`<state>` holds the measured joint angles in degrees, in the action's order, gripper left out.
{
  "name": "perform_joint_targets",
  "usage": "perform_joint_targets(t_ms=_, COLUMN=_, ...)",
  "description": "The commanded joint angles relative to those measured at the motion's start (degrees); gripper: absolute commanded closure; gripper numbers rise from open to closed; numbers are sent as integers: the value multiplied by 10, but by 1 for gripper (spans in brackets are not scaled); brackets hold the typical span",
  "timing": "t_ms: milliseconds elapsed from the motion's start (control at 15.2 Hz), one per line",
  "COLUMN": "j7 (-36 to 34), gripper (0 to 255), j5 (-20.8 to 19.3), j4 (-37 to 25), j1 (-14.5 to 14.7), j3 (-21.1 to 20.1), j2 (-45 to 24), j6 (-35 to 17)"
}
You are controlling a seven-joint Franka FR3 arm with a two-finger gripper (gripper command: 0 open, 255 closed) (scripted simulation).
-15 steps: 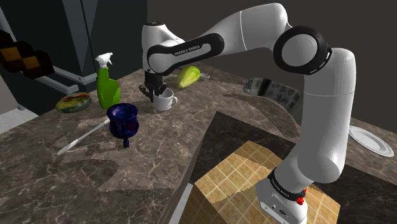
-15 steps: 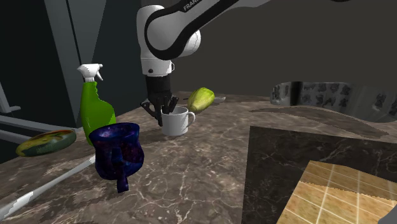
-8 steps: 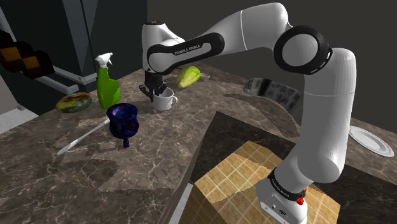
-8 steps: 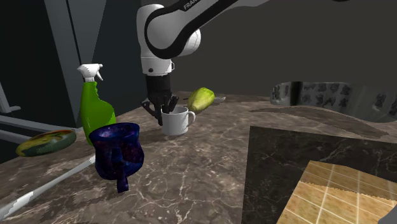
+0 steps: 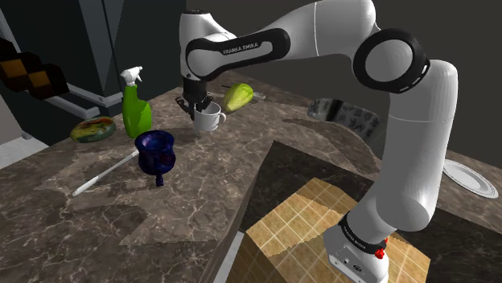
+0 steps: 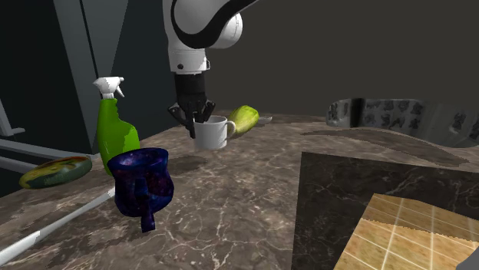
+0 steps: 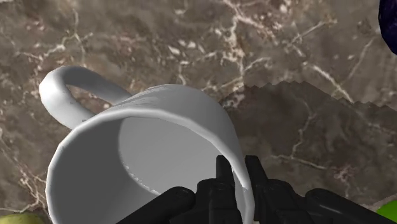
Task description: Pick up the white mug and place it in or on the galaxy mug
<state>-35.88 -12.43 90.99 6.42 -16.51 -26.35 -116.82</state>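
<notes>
My gripper [image 5: 199,107] is shut on the rim of the white mug [image 5: 209,119], one finger inside it and one outside. The mug [image 6: 213,134] hangs a little above the marble counter, its handle pointing away from the gripper [image 6: 197,121]. The dark blue galaxy mug [image 5: 155,153] stands on the counter nearer the front, toward the shoulder view's left of the white mug. In the second exterior view the galaxy mug [image 6: 142,184] tilts, handle toward the camera. The wrist view looks into the white mug [image 7: 146,146] with the gripper [image 7: 236,168] clamped on its wall, and an edge of the galaxy mug [image 7: 389,19] shows.
A green spray bottle [image 5: 135,108] stands behind the galaxy mug. A yellow-green fruit [image 5: 239,97] lies behind the white mug. A multicoloured oval object [image 5: 92,129] and a white stick [image 5: 104,174] lie toward the shoulder view's left. The stand [image 5: 322,233] adjoins the counter edge.
The gripper has risen with the white mug in it, lifting it off the counter. The galaxy mug and other objects have not moved.
</notes>
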Motion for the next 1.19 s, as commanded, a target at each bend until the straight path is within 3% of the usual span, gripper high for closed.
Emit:
perform_joint_targets(t_ms=0, j7=2, gripper=255, j5=2, j4=-9, j1=0, j3=-1, j2=4, j6=13)
perform_joint_targets(t_ms=1122, j7=17, gripper=255, j5=15, j4=-106, j1=4, j3=-7, j2=28, j6=131)
